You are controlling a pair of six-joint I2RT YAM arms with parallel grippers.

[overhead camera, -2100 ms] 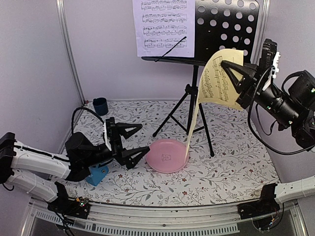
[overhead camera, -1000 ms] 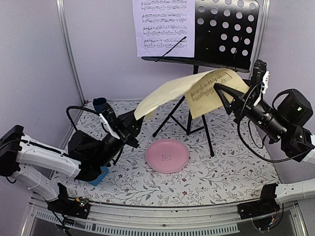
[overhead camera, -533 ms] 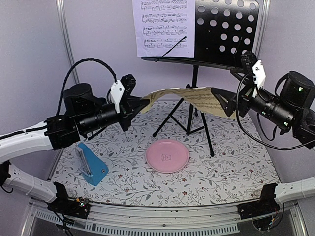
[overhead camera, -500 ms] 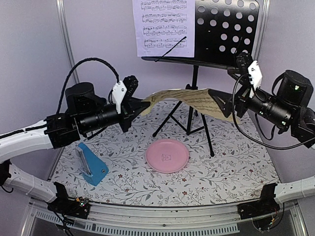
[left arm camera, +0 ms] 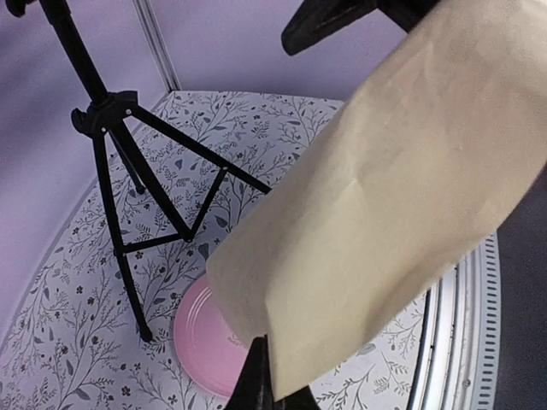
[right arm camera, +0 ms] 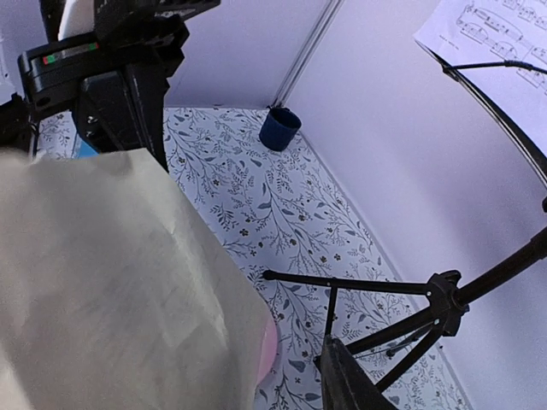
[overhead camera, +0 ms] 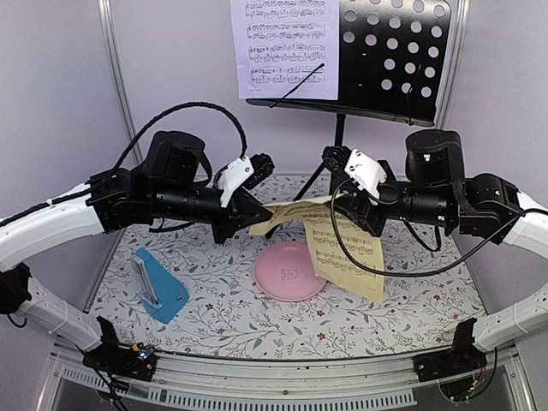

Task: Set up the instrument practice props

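The black music stand [overhead camera: 394, 51] rises at the back on its tripod [left arm camera: 128, 171], and the lilac sheet [overhead camera: 285, 47] rests on its desk. My left gripper [overhead camera: 255, 208] is shut on one end of the yellow sheet [overhead camera: 347, 253]; the pinch shows at the bottom of the left wrist view [left arm camera: 272, 389]. The sheet runs right to my right gripper [overhead camera: 338, 193], then droops over the pink plate. In the right wrist view one finger [right arm camera: 346, 384] stands apart from the sheet [right arm camera: 102, 290], which hides the other. The blue metronome [overhead camera: 158, 287] sits front left.
The pink plate [overhead camera: 287, 274] lies mid-table under the hanging sheet. A dark blue cup [right arm camera: 280, 128] stands in the back left corner, hidden by my left arm in the top view. The tripod legs [right arm camera: 410, 303] spread behind both grippers. Lilac walls close in on both sides.
Both arms have swung in to the middle, in front of the stand. The yellow sheet came down with them, and its right part now hangs loose over the plate instead of stretching flat.
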